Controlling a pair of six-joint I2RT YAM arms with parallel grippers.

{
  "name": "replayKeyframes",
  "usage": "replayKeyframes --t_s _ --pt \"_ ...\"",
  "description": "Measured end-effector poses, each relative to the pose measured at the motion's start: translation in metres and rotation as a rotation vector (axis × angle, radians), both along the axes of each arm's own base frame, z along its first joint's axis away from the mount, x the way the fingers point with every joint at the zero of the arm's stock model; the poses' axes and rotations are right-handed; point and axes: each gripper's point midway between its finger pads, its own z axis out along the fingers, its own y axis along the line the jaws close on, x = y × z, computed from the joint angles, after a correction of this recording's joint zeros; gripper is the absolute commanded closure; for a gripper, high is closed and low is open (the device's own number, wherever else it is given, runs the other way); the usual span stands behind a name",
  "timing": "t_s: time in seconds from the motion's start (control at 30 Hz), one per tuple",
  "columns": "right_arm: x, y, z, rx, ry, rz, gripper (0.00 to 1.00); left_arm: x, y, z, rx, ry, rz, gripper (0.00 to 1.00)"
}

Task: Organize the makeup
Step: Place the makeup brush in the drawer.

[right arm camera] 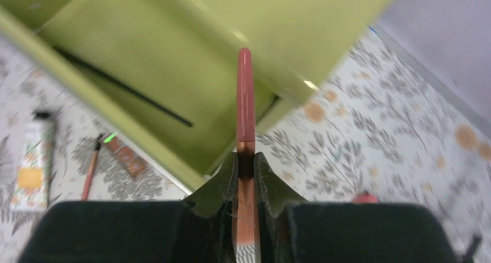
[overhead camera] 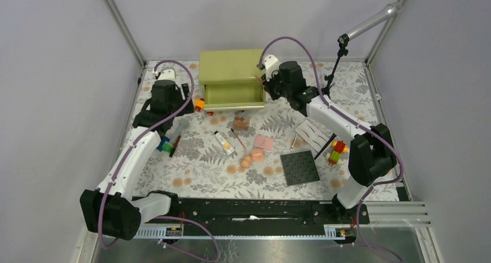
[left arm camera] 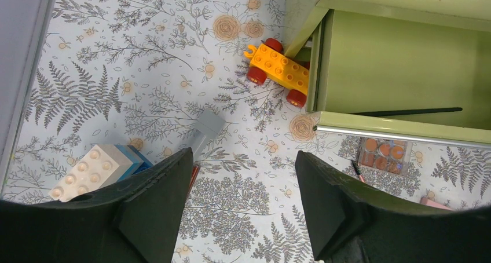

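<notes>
a: right gripper [right arm camera: 245, 161]?
b: pinched narrow on the pink stick [right arm camera: 245, 95]. the stick points forward out of the fingers, its tip over the right end of the drawer [right arm camera: 145, 66].

a: drawer state?
b: pulled out of the green box [overhead camera: 230, 66], open. one black pencil [left arm camera: 408, 110] lies inside, along the front wall. cannot see the whole floor of it.

a: left gripper [left arm camera: 243, 156]?
b: wide, nothing between the fingers. it hovers over the table [overhead camera: 191, 159], left of the drawer. orange car [left arm camera: 278, 72] sits just beside the drawer's left front corner. a grey-capped tube [left arm camera: 207, 127] lies on the table ahead of the fingers. blocks [left arm camera: 92, 170] lie by the left finger.

a: rest of the makeup?
b: all on the table in front of the drawer.
- palette [overhead camera: 241, 122] nearest the drawer.
- cream tube [overhead camera: 224, 142], with a brown pencil [overhead camera: 238, 140] just beside it.
- pink compact [overhead camera: 264, 142] right of those.
- sponges [overhead camera: 253, 157] touching each other, just below the compact.

a: anything else there?
b: studded plate [overhead camera: 300, 167] right of the sponges, apart from them. a white card [overhead camera: 312, 134] with thin dark lines lies above the plate, too small to tell what is on it. a block toy [overhead camera: 336, 152] stands near the right arm.
</notes>
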Motion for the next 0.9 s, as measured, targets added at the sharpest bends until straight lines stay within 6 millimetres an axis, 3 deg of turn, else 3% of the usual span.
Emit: replayKeyframes --t_s 0.1,0.27,0.43,0.5,0.73,0.83,0.9 --pt "-0.017 0.026 -0.005 -0.014 -0.047 0.184 0.99 0.0 0.0 0.0 0.0 0.0 0.001 0.27" --pt "-0.032 0.052 0.0 -0.018 -0.128 0.384 0.96 0.0 0.0 0.0 -0.002 0.001 -0.002 0.27" --pt "-0.017 0.088 0.029 -0.048 -0.222 0.529 0.94 0.0 -0.001 0.0 -0.007 0.001 -0.006 0.27" --pt "-0.012 0.103 0.03 -0.072 -0.244 0.578 0.95 0.0 -0.001 0.0 -0.007 0.001 -0.006 0.27" --pt "-0.017 0.129 -0.015 -0.18 -0.182 0.706 0.95 0.0 0.0 0.0 -0.009 0.001 -0.004 0.27" --pt "-0.018 0.131 -0.031 -0.209 -0.156 0.727 0.84 0.0 0.001 0.001 -0.01 -0.002 -0.001 0.27" --pt "-0.018 0.13 -0.037 -0.223 -0.149 0.73 0.64 0.0 0.002 0.002 -0.011 -0.005 0.001 0.27"
